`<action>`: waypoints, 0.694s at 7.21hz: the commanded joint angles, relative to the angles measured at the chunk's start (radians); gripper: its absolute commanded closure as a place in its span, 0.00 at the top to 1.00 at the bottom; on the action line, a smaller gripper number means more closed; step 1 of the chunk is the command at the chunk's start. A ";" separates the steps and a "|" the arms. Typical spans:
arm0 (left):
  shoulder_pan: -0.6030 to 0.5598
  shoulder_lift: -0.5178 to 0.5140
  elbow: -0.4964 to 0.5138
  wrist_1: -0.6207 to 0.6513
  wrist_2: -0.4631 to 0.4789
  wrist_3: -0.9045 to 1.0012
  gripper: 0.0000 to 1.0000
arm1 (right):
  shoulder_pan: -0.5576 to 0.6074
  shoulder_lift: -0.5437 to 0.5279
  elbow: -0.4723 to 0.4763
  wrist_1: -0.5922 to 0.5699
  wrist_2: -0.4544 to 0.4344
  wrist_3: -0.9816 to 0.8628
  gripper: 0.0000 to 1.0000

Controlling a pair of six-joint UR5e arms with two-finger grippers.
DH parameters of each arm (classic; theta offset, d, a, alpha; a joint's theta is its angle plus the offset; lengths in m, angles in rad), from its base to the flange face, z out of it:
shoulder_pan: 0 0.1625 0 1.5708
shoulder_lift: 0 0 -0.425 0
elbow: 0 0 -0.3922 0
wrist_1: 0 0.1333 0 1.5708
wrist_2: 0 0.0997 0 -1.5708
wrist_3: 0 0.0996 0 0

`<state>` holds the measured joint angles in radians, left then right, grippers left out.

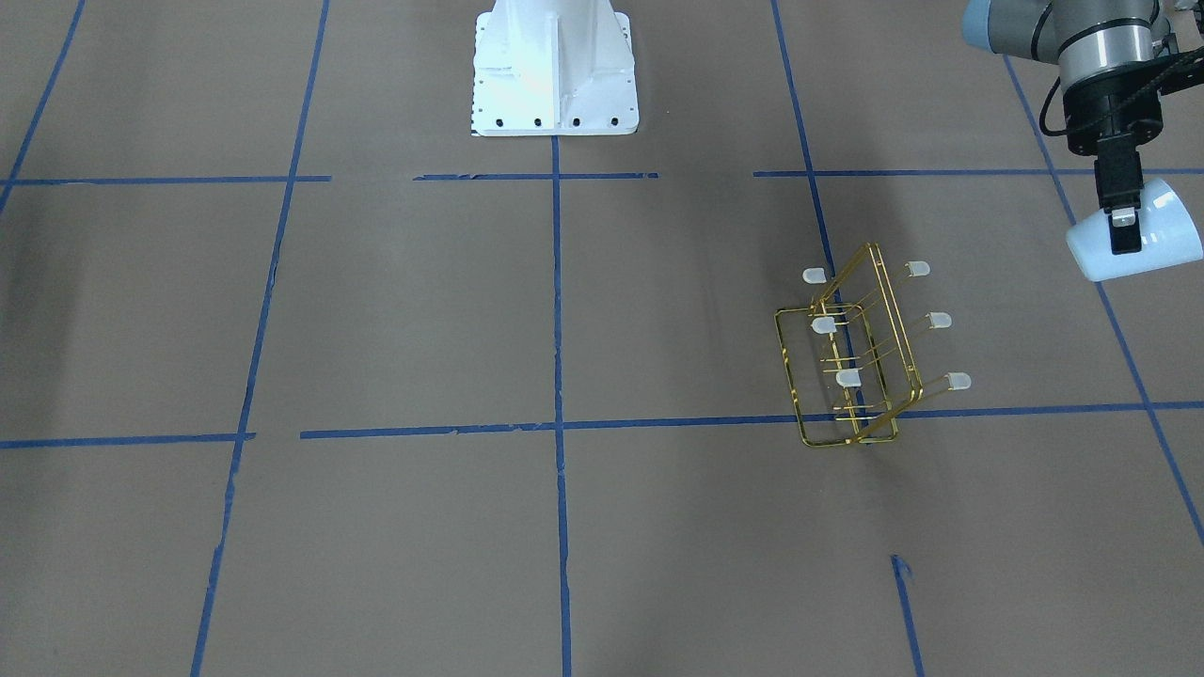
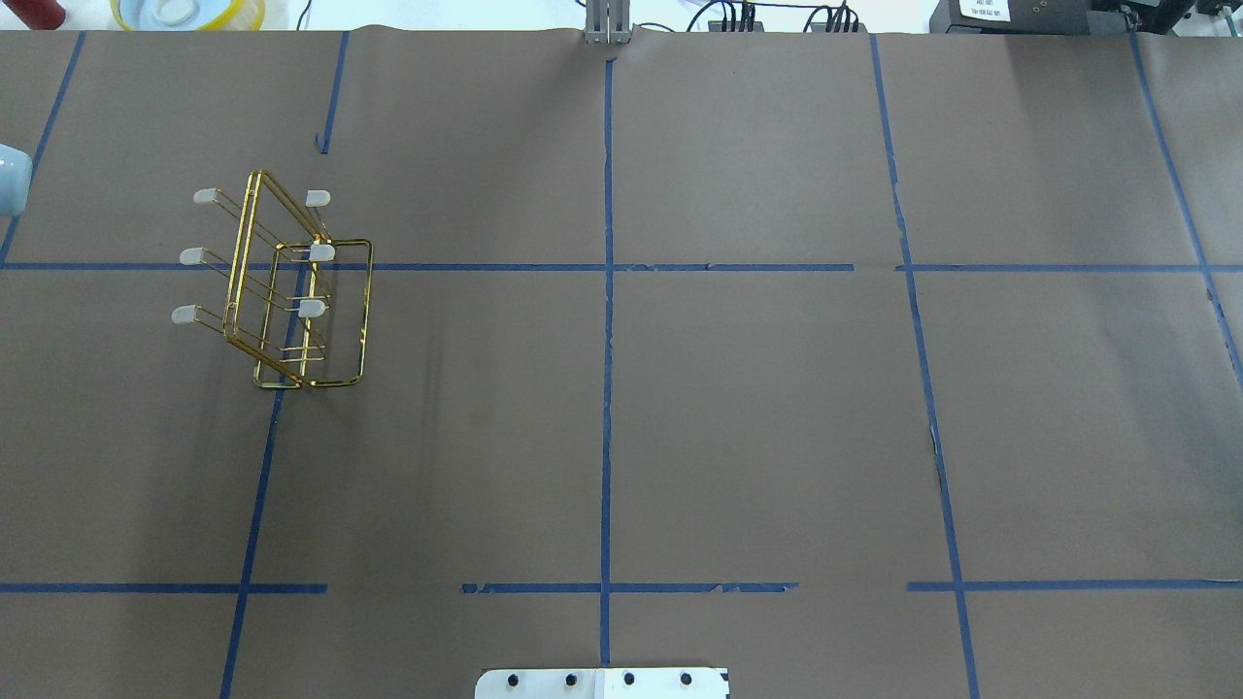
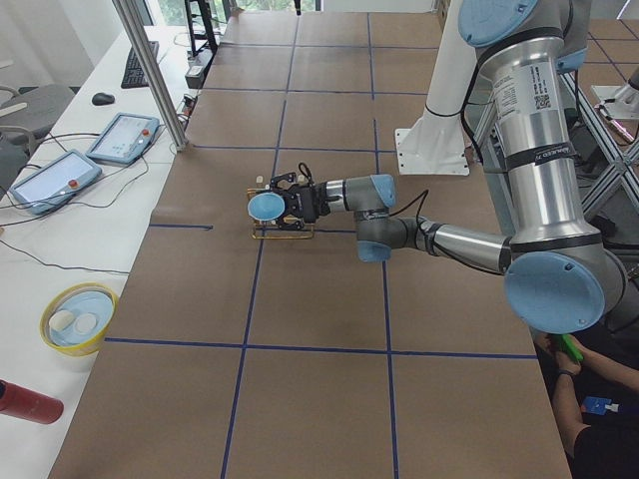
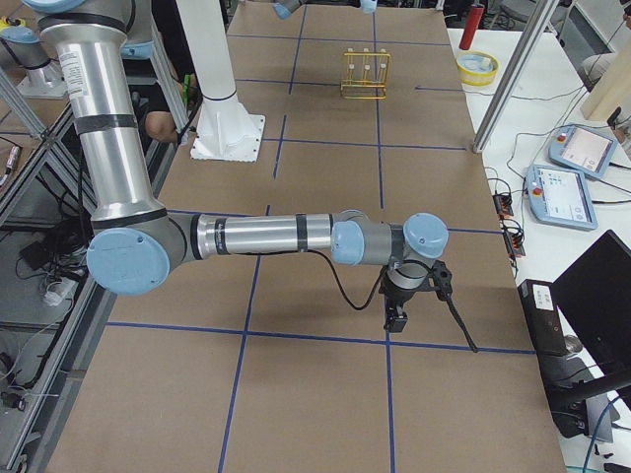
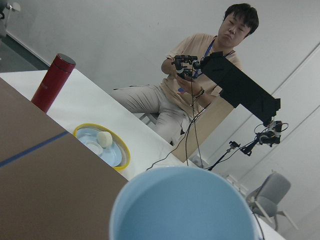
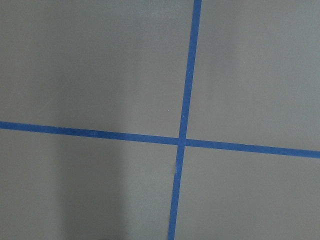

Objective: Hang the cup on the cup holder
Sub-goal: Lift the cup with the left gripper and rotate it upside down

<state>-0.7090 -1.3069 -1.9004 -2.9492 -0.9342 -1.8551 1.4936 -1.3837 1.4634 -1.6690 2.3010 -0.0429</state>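
The pale blue-white cup (image 1: 1169, 228) is held tilted on its side in my left gripper (image 1: 1122, 237), which is closed around its body, above the table and apart from the cup holder. The cup also shows at the overhead view's left edge (image 2: 10, 180), in the exterior left view (image 3: 266, 206) and as a rim in the left wrist view (image 5: 185, 205). The gold wire cup holder (image 1: 854, 367) stands on the table with white-capped prongs (image 2: 282, 291). My right gripper (image 4: 396, 317) hangs low over the table far away; I cannot tell whether it is open or shut.
A yellow bowl (image 3: 78, 317) and a red bottle (image 3: 25, 402) sit on the white side table beyond the paper's edge. An operator (image 5: 200, 85) sits there. The white robot base (image 1: 555, 66) stands mid-table. Blue tape lines cross the brown paper.
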 commanded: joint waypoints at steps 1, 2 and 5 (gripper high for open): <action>0.003 -0.020 -0.005 -0.074 -0.002 -0.352 0.01 | 0.001 0.000 0.000 0.000 0.000 0.000 1.00; 0.003 -0.020 -0.021 -0.097 -0.006 -0.504 0.01 | 0.001 0.000 0.000 0.000 0.000 0.000 1.00; 0.003 -0.022 -0.057 -0.136 -0.054 -0.964 0.01 | 0.001 0.000 0.000 0.000 0.000 0.000 1.00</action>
<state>-0.7057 -1.3271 -1.9440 -3.0741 -0.9823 -2.6344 1.4941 -1.3837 1.4634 -1.6690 2.3010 -0.0429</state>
